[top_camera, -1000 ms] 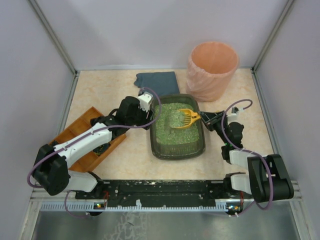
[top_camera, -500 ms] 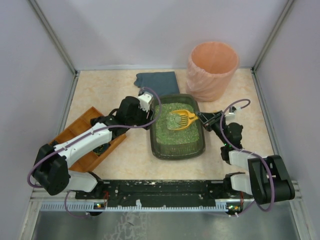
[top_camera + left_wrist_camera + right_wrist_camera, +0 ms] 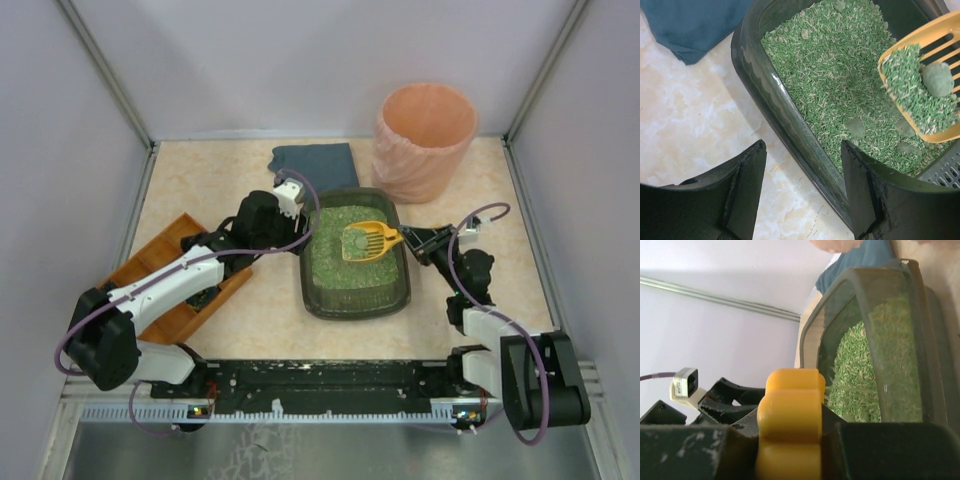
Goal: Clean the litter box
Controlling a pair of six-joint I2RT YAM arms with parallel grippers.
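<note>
Reaching in from the right of the litter box (image 3: 352, 308), the right arm lies low over the table (image 3: 200, 180), forearm angled toward the box's right rim. The right gripper (image 3: 408, 238) is clamped on the handle of a yellow slotted scoop (image 3: 366, 240). In the right wrist view the handle's rounded yellow end fills the gap between the two dark fingers. The scoop's blade is over the litter near the box's far right part. It carries a heap of green granules and one rounded grey-green clump (image 3: 938, 79).

The left arm stretches from the near left, over an orange-brown wooden tray (image 3: 158, 250) that lies left of the box, to the box's left wall. The left gripper (image 3: 802, 150) is spread wide and holds nothing. One finger is over the table outside the wall, the other over the box's inner side, with the rim running between them. I cannot tell whether either finger touches the plastic.

The box is a dark grey-green tray with rounded corners and a low glossy rim. Its bed of green pellets is uneven, with several flat pale-green lumps near the scoop. A folded blue cloth (image 3: 315, 163) lies just beyond the box's far left corner. A peach-coloured round bin (image 3: 424, 140) stands beyond its far right corner. Marks on the strip along the rail nearer than the box are too small to read.
</note>
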